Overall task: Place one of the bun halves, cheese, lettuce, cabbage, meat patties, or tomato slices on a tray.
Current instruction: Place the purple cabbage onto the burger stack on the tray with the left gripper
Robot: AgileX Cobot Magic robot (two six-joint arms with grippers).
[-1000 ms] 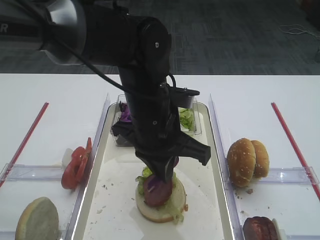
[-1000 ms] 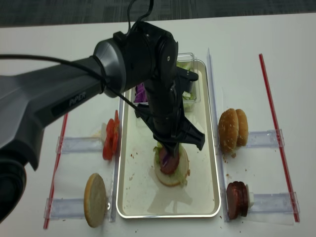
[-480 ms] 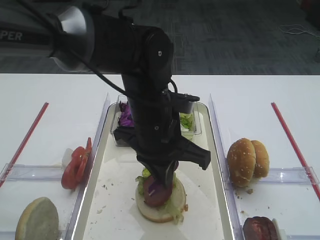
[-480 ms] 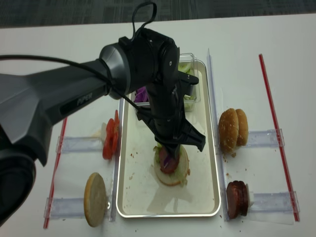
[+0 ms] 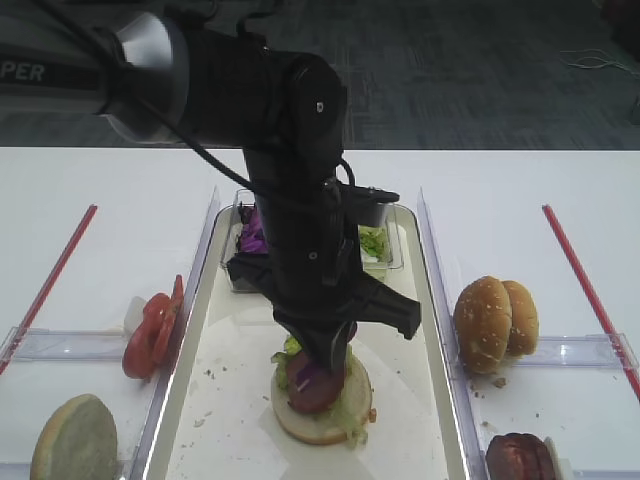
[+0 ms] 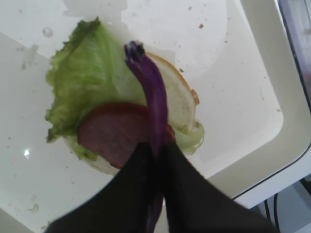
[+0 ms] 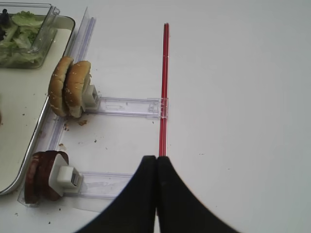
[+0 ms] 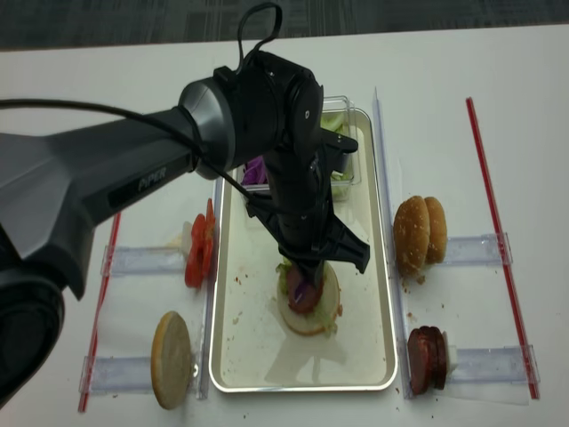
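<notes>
Logging the left gripper point(image 6: 154, 160) first: I saw its jaws closed tight on the lower end of one cabbage point(image 6: 149, 92) strip, which stood up from the pinch and hung above the food stacked on the tray point(image 8: 233, 338).

That stack, one of each as far as I could see: a pale bun bottom point(image 6: 181, 99), a lettuce point(image 6: 82, 82) leaf, and a meat patty point(image 6: 114, 136) on top. The cabbage was held above the patty and crossed above the bun edge.

The right gripper point(image 7: 156, 165) hung over bare bench point(image 7: 243, 97), jaws pressed together, holding nothing.

Counted elsewhere:
- Bun tops point(image 5: 495, 322), sesame-seeded: two, on edge in the right-hand clear rail just beside the tray.
- Spare patties point(image 7: 41, 174): a small stack on edge in the nearer right rail; I could not count them surely.
- Tomato slices point(image 5: 150, 330): a small stack on edge, left of the tray; number unclear.
- Bun half point(image 8: 172, 358), pale face showing: one, in the near left rail.
- Clear plastic box point(image 7: 29, 34): one, at the tray's far end, holding green leaf and purple shreds.
- Red strips point(image 7: 164, 87): two, one at each outer side of the bench.
</notes>
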